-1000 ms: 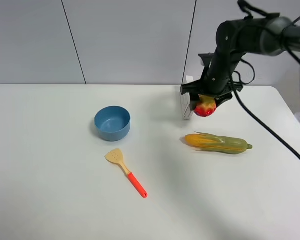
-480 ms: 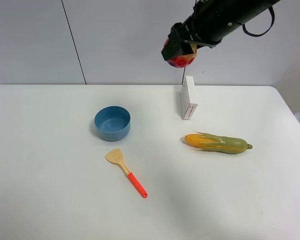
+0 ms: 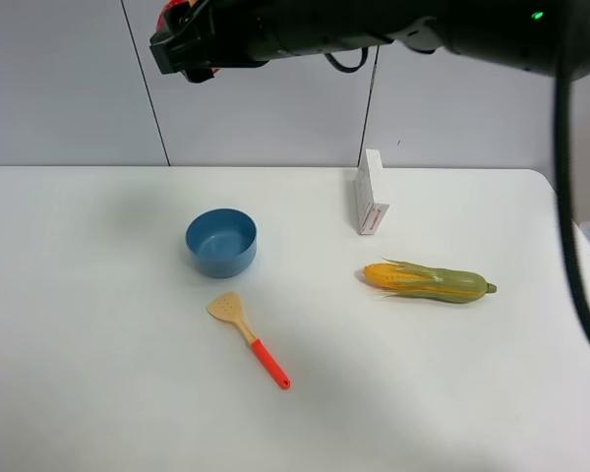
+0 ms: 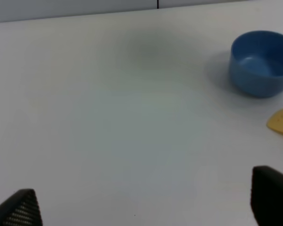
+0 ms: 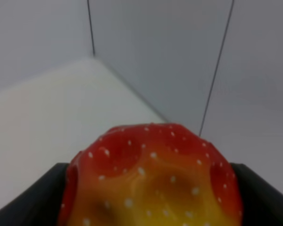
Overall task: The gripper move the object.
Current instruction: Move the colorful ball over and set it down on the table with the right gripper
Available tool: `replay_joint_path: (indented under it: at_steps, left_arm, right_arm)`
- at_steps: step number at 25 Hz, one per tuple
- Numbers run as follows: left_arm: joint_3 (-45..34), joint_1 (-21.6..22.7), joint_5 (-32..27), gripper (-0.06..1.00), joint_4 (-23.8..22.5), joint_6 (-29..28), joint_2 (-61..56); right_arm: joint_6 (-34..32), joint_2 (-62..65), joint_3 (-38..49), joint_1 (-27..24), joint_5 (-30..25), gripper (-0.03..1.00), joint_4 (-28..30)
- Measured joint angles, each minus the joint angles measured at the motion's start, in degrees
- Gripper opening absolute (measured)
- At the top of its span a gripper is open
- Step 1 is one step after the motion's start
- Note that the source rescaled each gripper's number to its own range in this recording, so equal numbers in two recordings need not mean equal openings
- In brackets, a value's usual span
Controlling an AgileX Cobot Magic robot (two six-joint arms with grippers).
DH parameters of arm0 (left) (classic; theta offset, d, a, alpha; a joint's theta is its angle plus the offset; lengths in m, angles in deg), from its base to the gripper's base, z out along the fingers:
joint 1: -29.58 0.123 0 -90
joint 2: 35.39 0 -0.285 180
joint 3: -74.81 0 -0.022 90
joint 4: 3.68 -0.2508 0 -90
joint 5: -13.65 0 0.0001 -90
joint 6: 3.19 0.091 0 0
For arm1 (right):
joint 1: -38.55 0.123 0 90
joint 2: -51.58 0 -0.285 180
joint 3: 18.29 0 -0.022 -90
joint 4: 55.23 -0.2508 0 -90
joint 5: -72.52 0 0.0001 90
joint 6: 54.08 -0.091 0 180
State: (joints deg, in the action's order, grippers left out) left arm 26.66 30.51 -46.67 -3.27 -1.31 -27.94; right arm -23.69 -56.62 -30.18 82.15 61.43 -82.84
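My right gripper (image 3: 184, 39) is high above the table at the top left of the exterior high view, reaching across the middle, and is shut on the red-and-yellow toy fruit (image 3: 173, 17). Only a red sliver of the fruit shows there. In the right wrist view the fruit (image 5: 151, 179) fills the space between the black fingers (image 5: 26, 197). My left gripper (image 4: 146, 202) is open and empty well above the table, its two fingertips (image 4: 271, 190) wide apart. It does not show in the exterior high view.
A blue bowl (image 3: 221, 241) stands on the white table (image 3: 98, 324), also in the left wrist view (image 4: 261, 63). An orange-handled spatula (image 3: 249, 339) lies in front of it. A corn cob (image 3: 428, 281) lies at the right. A small white box (image 3: 371, 192) stands behind it.
My right gripper has risen from beside the white box and swung far left across the table, carrying the fruit. The other things have not moved.
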Motion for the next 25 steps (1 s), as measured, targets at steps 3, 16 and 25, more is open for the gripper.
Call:
replay_joint_path:
  at_steps: [3, 16, 25]
  left_arm:
    - [0.0, 0.0, 0.0, 1.0, 0.0, 0.0, 0.0]
    - [0.0, 0.0, 0.0, 1.0, 0.0, 0.0, 0.0]
    - [0.0, 0.0, 0.0, 1.0, 0.0, 0.0, 0.0]
  right_arm:
    - [0.0, -4.1, 0.0, 0.2, 7.0, 0.0, -1.2]
    - [0.8, -23.4, 0.0, 0.2, 30.2, 0.0, -3.9]
    - [1.5, -31.8, -3.4, 0.2, 35.4, 0.0, -5.9]
